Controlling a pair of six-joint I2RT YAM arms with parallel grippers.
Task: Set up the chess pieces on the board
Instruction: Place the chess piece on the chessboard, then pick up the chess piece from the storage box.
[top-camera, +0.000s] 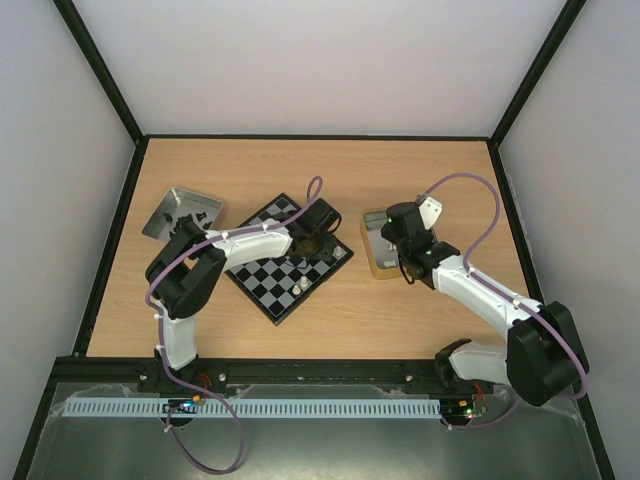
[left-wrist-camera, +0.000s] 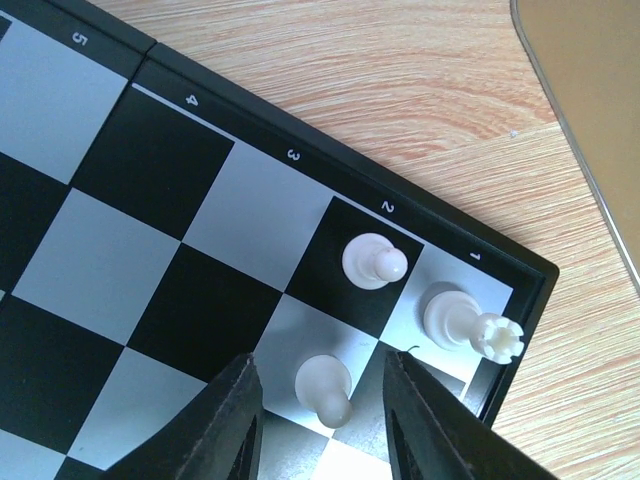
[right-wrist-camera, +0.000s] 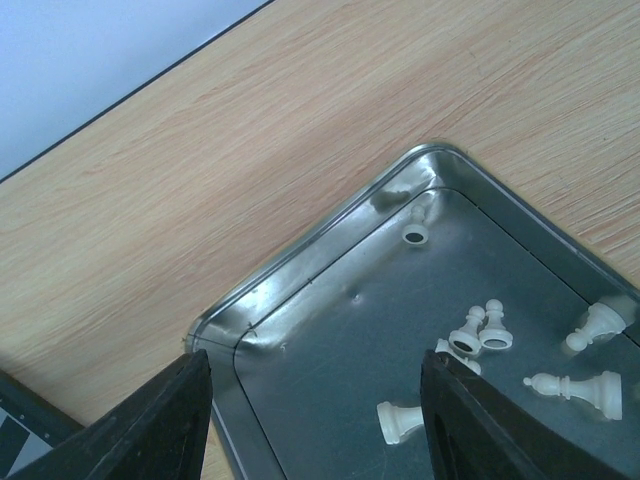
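The left arm (top-camera: 185, 285) rises from its base, folds at a black elbow and sends its white forearm out to the right; its wrist is bent downward; the left gripper (top-camera: 308, 242) points down, and in the left wrist view its dark fingers (left-wrist-camera: 225, 430) stand partly apart, neither pressing on anything. The right arm (top-camera: 480, 290) rises to a bulky black joint at the far right; its white forearm slants forward and left; the right gripper (top-camera: 388, 240) hangs tilted downward, its fingers (right-wrist-camera: 150, 430) spread wide with nothing held.

Table (top-camera: 400, 310): board (top-camera: 265, 292), left tray (top-camera: 163, 216), right tray (top-camera: 373, 262)
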